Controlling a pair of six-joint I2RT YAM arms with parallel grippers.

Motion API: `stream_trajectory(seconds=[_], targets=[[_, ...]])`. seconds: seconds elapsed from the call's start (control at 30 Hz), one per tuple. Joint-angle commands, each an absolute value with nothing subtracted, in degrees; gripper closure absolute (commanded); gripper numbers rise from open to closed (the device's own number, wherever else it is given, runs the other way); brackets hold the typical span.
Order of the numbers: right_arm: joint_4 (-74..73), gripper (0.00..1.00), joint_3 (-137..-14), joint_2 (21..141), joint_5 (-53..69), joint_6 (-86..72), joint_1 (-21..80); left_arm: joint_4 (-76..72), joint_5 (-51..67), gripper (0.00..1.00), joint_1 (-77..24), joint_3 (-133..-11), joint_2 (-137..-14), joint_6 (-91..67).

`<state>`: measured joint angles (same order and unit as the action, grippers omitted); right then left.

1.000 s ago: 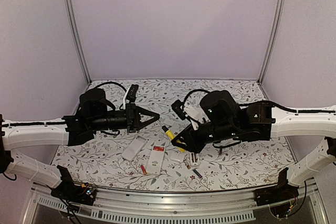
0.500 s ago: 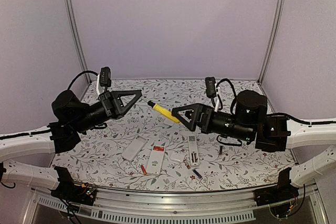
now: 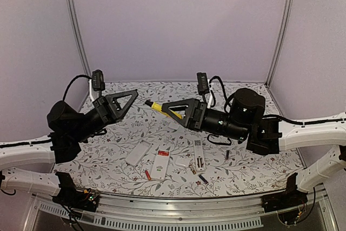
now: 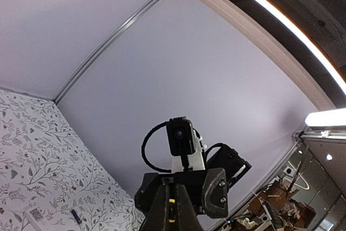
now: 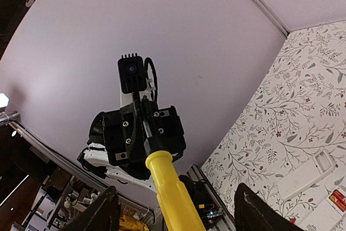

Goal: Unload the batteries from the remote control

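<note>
Yellow tool (image 3: 160,107) aloft in left pincer (image 3: 171,110)

Evenly and rather brightly lit from above in the top view, with only soft, weak shadows on the tabletop (image 3: 259,160). Glare from a ceiling light strip (image 4: 281,21) in the left wrist view, with straight edges bent near both wrist borders. Slightly blurred close to the right lens: yellow tool (image 5: 170,198), fingers (image 5: 105,212).
</note>
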<state>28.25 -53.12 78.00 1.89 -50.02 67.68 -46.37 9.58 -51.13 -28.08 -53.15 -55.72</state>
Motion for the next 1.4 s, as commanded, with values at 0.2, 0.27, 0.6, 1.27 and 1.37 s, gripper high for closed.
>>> stream_trajectory(seconds=[0.2, 0.27, 0.6, 1.27, 1.37], targets=[[33.26, 0.51, -55.37, 80.75, 7.17, -50.5, 67.41, -49.13, 8.46, 1.0, -52.19, -27.16, -52.51, -55.37], [33.47, 0.57, -55.41, 80.85, 7.16, -50.45, 67.41, -49.09, 8.56, 1.0, -52.21, -26.99, -52.56, -55.61], [33.6, 0.97, -51.99, 79.17, 3.47, -50.3, 67.05, -43.06, 9.44, 0.99, -52.22, -26.91, -51.72, -54.8], [-2.23, 1.0, -38.09, 62.43, -19.94, -53.76, 66.42, 6.59, -9.52, 0.38, -65.57, -27.9, -65.74, -60.59], [-2.47, 1.0, -36.62, 60.29, -20.5, -54.13, 66.36, 8.69, -11.39, 0.34, -68.31, -30.95, -71.28, -62.33]])
